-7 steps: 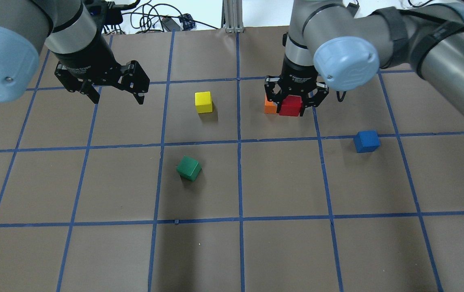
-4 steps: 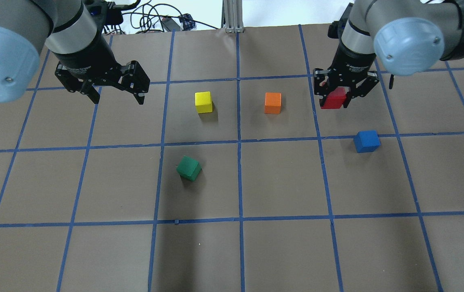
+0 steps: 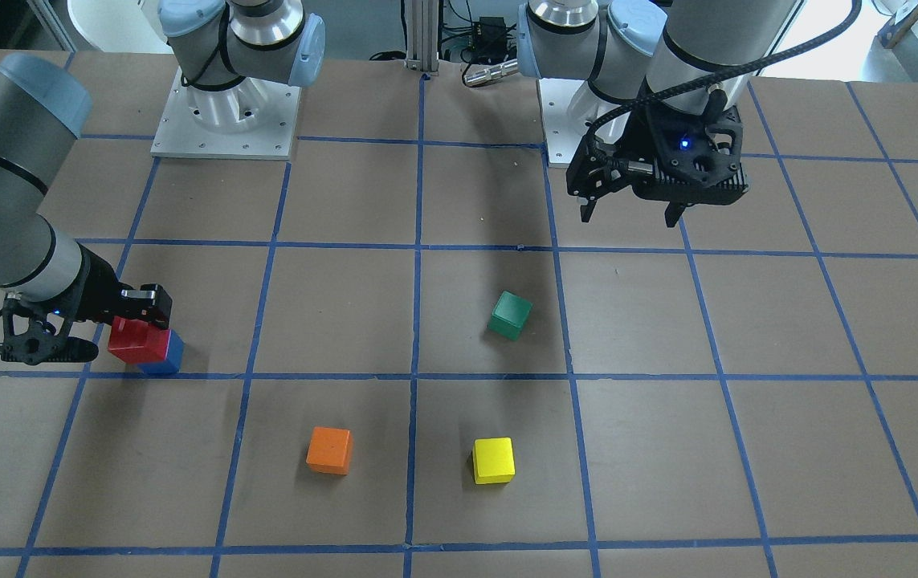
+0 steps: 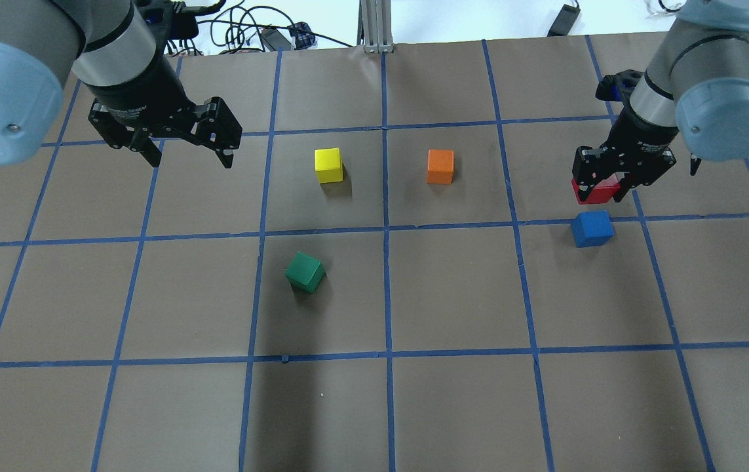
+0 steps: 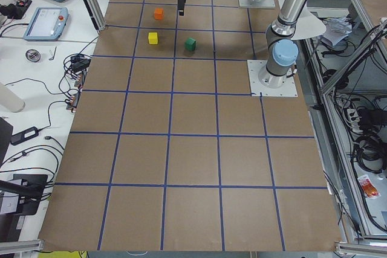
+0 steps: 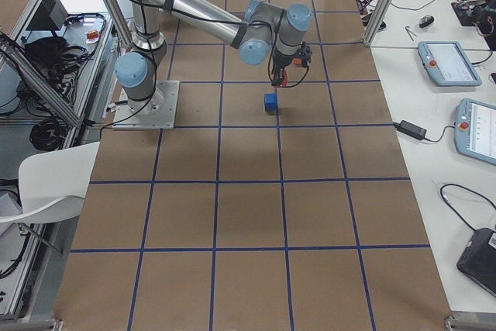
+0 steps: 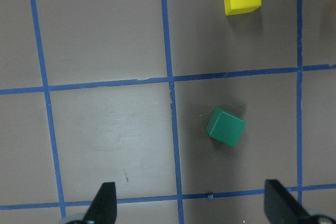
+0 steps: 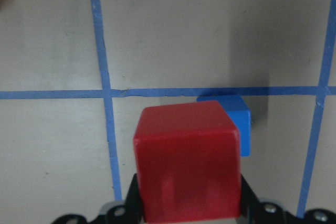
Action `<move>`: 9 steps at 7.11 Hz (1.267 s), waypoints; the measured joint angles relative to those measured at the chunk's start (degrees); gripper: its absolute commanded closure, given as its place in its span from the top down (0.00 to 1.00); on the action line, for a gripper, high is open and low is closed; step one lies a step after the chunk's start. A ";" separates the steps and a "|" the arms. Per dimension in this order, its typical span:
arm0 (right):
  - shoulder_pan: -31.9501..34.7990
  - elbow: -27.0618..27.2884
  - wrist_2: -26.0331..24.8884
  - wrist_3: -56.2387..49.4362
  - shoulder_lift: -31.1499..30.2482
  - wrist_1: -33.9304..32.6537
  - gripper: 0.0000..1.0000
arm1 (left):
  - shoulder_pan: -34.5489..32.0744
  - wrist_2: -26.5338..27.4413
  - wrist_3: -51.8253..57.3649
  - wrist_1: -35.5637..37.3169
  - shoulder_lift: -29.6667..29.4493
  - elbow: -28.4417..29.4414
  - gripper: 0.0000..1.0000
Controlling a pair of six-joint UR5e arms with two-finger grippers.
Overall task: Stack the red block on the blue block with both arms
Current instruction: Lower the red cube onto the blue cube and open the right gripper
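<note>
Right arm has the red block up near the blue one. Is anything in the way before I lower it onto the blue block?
Nothing visible. The right gripper holds the red block in the air close by the blue block, whose top is bare. The orange cube, the nearest other one, sits well off to the side.

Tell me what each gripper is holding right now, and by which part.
The right gripper holds the red block, its jaws clamped on two opposite side faces. The left gripper is open and holds nothing.
</note>
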 measured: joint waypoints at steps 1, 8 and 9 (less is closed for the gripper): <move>-0.35 0.80 -1.32 -1.20 0.08 -0.89 0.00 | 0.00 -0.02 0.00 -0.02 -0.02 0.02 1.00; -0.57 1.94 -2.74 -2.05 2.79 -2.05 0.00 | 0.06 0.04 0.00 0.02 -0.03 -0.02 1.00; -0.58 1.97 -2.94 -1.90 3.14 -2.16 0.00 | 0.05 0.05 0.00 0.02 -0.03 -0.02 1.00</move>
